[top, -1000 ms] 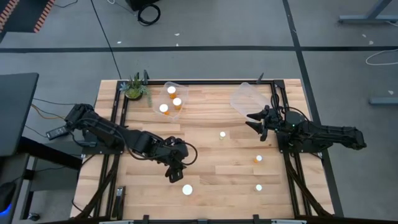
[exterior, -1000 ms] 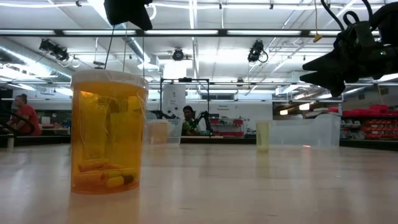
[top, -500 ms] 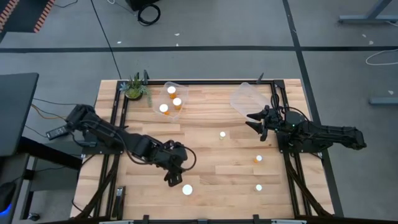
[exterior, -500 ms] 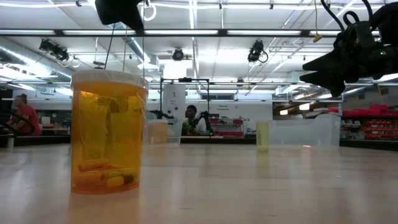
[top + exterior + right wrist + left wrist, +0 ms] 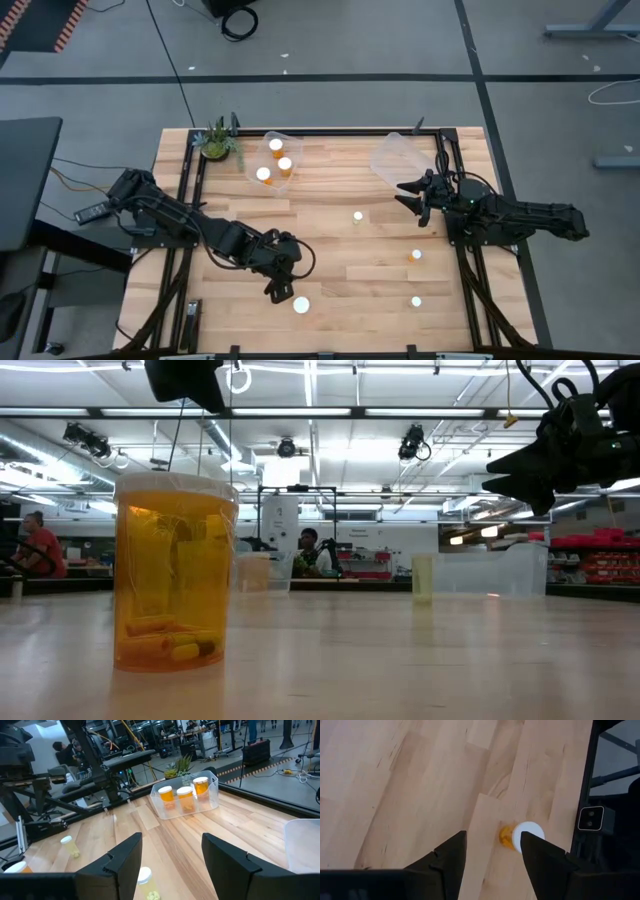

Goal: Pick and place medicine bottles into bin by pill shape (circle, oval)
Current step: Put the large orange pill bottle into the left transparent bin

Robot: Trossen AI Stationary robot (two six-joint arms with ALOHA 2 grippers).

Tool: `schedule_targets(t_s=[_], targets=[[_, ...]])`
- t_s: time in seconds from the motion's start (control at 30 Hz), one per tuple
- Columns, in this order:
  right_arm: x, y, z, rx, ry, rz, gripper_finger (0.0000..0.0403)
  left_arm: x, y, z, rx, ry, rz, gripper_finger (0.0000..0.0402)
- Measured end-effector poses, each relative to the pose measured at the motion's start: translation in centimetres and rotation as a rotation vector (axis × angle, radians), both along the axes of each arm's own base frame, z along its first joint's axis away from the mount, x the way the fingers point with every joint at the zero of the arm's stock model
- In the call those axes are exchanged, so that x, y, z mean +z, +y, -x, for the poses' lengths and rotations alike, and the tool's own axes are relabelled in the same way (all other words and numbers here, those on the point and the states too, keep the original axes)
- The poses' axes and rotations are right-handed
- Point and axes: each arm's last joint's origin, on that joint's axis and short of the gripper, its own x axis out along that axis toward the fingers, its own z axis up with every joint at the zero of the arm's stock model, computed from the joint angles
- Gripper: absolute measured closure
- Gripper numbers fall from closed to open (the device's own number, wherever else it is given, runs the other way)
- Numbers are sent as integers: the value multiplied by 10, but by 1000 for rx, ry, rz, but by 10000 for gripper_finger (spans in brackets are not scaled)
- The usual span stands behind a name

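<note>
Left gripper (image 5: pixel 278 290) has moved nearer the table's front edge since the earlier frame, now just beside a wide-capped medicine bottle (image 5: pixel 300 305); fingers apart, holding nothing. Right gripper (image 5: pixel 409 197) waits by the empty clear bin (image 5: pixel 395 157), fingers spread. Far-left clear bin (image 5: pixel 254 158) holds three orange bottles (image 5: pixel 283 165). Three narrow-capped bottles (image 5: pixel 415 256) stand loose on the right half. Close-up bottle shows oval pills (image 5: pixel 175 650).
</note>
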Motion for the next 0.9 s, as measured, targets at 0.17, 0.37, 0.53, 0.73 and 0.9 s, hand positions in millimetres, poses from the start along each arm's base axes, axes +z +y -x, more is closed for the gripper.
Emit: schedule_targets(t_s=[0.17,0.37,0.53,0.73,0.9], targets=[[0,0,0,0,0,0,189,0,0,0,0,0,0,207],[0,0,0,0,0,0,189,-6,-3,-3,-7,12,-7,208],[0,0,0,0,3,-1,189,-10,-7,-7,-10,2,-1,209],[0,0,0,0,2,0,189,-12,-11,-9,-16,-10,22,210],[0,0,0,0,2,0,189,-11,-17,-8,-10,-25,46,210]])
